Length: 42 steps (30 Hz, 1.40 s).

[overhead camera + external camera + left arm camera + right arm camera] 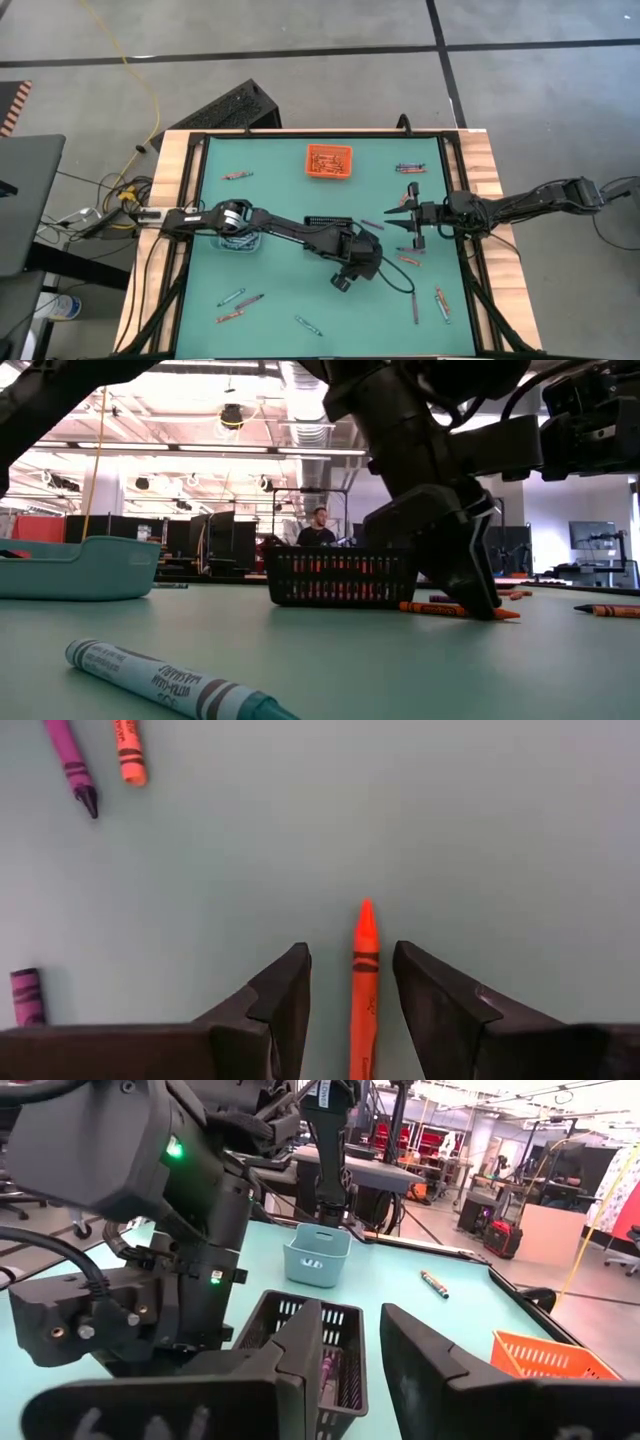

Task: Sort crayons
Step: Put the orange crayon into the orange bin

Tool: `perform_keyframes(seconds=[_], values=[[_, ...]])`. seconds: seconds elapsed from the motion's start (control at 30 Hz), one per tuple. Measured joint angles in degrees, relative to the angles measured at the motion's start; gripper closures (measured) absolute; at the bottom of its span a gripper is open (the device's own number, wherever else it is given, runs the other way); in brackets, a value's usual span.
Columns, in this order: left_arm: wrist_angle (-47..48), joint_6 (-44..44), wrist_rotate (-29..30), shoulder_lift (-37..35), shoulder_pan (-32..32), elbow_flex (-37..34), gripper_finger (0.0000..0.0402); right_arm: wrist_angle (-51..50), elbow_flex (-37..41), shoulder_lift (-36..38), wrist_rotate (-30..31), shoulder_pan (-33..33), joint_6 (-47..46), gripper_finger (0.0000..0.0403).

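Observation:
An orange crayon (365,982) lies flat on the green mat. My left gripper (350,990) is open and slants down over it, one finger on each side of the crayon and a gap at both. The low view shows that gripper (478,600) down at the mat beside the same crayon (455,609). In the high view my left gripper (359,264) is right of the table's middle. My right gripper (405,222) hangs level and open above the mat's right part, with nothing between its fingers (352,1350). More crayons lie scattered (237,175) (410,168) (308,325).
An orange bin (328,161) with crayons stands at the far middle. A black bin (330,220) is at the centre and a grey-blue bin (238,240) sits under my left arm. A teal crayon (170,685) lies by the near edge. Purple and orange crayons (72,765) (130,755) lie close by.

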<state>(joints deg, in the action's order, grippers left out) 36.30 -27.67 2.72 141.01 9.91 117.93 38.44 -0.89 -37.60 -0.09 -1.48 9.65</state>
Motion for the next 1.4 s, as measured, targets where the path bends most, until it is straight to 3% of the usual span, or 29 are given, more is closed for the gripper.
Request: perform_keyframes(seconds=[0.23,0.63,0.9,1.13,1.23,1.4], values=[[1.81,1.17,0.13,0.0,0.0,-0.01,0.0274,0.13,0.0,0.0,0.01,0.0,-0.02,0.0296],[-1.3,0.36,-2.01,-0.02,-0.05,-0.07,0.0393,0.13,0.0,0.0,0.01,0.0,-0.02,0.0296],[-7.35,-1.22,-7.86,-0.58,-0.1,-0.25,0.0389,0.13,0.0,0.0,0.01,0.0,-0.05,0.0296],[-14.93,1.64,-15.42,-7.86,-0.36,-0.17,0.0388,-0.27,-0.02,0.04,0.03,0.02,1.16,0.0296],[-13.17,4.34,-16.33,-11.63,-0.48,-0.17,0.0388,-0.29,-0.02,0.04,0.05,0.01,1.18,0.0296],[-2.36,4.93,-13.11,-17.34,-0.44,-0.09,0.0388,0.01,-0.02,0.06,0.05,0.0,1.29,0.0296]])
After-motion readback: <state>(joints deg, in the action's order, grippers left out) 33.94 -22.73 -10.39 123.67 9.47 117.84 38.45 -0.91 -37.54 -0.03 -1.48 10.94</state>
